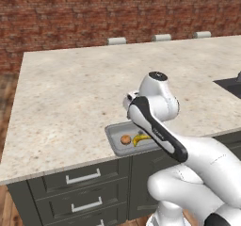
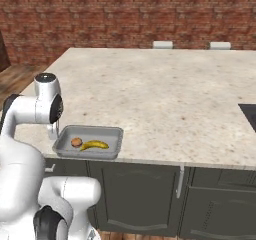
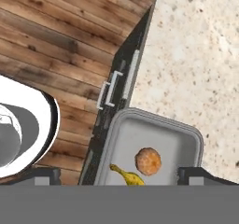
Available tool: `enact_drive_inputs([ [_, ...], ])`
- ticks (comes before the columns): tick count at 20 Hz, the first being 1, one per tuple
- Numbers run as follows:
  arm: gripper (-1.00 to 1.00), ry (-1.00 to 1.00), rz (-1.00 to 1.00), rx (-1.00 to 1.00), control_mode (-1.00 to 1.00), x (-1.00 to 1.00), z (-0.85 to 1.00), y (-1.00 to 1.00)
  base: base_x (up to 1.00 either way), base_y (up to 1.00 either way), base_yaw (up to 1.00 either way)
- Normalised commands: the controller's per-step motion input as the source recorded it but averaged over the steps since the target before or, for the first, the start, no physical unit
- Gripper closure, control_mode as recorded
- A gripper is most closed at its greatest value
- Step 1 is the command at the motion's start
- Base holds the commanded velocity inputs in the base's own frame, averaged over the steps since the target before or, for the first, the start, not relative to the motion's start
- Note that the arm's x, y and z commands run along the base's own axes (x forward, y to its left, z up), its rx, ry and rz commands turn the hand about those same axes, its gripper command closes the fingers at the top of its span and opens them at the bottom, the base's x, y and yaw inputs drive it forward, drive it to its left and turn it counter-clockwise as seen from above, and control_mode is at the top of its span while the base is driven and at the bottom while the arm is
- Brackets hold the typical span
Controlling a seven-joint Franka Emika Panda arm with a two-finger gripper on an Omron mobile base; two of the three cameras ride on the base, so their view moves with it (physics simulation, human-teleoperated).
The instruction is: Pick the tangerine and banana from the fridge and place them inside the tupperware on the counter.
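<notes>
The grey tupperware (image 1: 115,138) (image 2: 112,136) (image 3: 186,136) sits at the front edge of the beige counter (image 1: 75,93) (image 2: 160,99). Inside it lie the tangerine (image 1: 125,139) (image 2: 76,142) (image 3: 148,161) and, right beside it, the yellow banana (image 1: 140,139) (image 2: 95,145) (image 3: 127,175). My gripper (image 3: 126,176) (image 2: 52,132) hangs above the tupperware's near-left part, open, with nothing between its fingers (image 3: 46,174). The fridge is out of view.
Dark grey drawers with silver handles (image 1: 83,177) (image 3: 108,88) run under the counter edge. A dark sink (image 1: 230,84) (image 2: 249,113) is recessed at the counter's right. Stool backs (image 1: 116,41) line the far edge before a brick wall. Wooden floor (image 3: 56,45) lies below.
</notes>
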Motion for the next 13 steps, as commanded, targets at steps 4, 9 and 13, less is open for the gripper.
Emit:
enact_drive_inputs([
  [4, -1.0, -0.24, -0.35, 0.08, -1.0, -0.71, 0.31, -0.04, 0.0, 0.0, 0.0],
  [9, -1.0, -0.03, -0.57, 0.3, -1.0, -0.66, 0.43, -0.08, 0.0, 0.0, 0.0],
  [13, -1.0, 0.02, -0.52, 0.41, -1.0, -0.54, 0.62, -0.06, 0.0, 0.0, 0.0],
])
